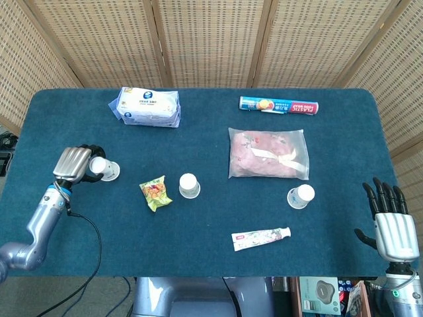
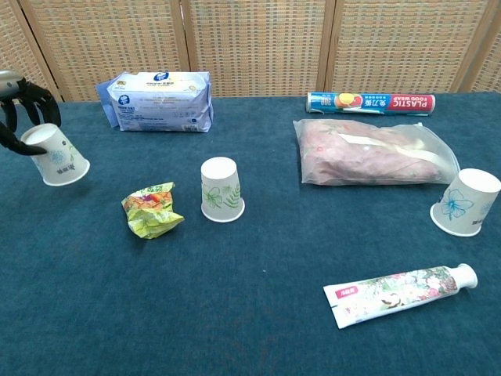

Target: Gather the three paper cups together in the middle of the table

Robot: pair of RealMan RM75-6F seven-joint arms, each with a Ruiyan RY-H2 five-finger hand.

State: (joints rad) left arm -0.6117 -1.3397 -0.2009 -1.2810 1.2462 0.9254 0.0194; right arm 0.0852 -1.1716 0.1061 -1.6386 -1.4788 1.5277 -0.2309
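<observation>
Three white paper cups are spread across the blue table (image 1: 198, 264). My left hand (image 1: 73, 165) (image 2: 17, 102), at the far left, grips the left cup (image 1: 106, 170) (image 2: 56, 157) by its base, and the cup is tilted with its rim down to the right. The middle cup (image 1: 189, 185) (image 2: 222, 190) stands mouth down near the table's centre. The right cup (image 1: 301, 196) (image 2: 467, 202) sits towards the right edge, apart from both hands. My right hand (image 1: 390, 218) hangs open with its fingers spread, over the front right corner of the table, and shows only in the head view.
A wipes pack (image 1: 148, 106) and a plastic wrap box (image 1: 278, 104) lie at the back. A pink bag (image 1: 268, 153) lies right of centre. A crumpled snack packet (image 1: 155, 193) sits just left of the middle cup. A toothpaste tube (image 1: 260, 236) lies near the front.
</observation>
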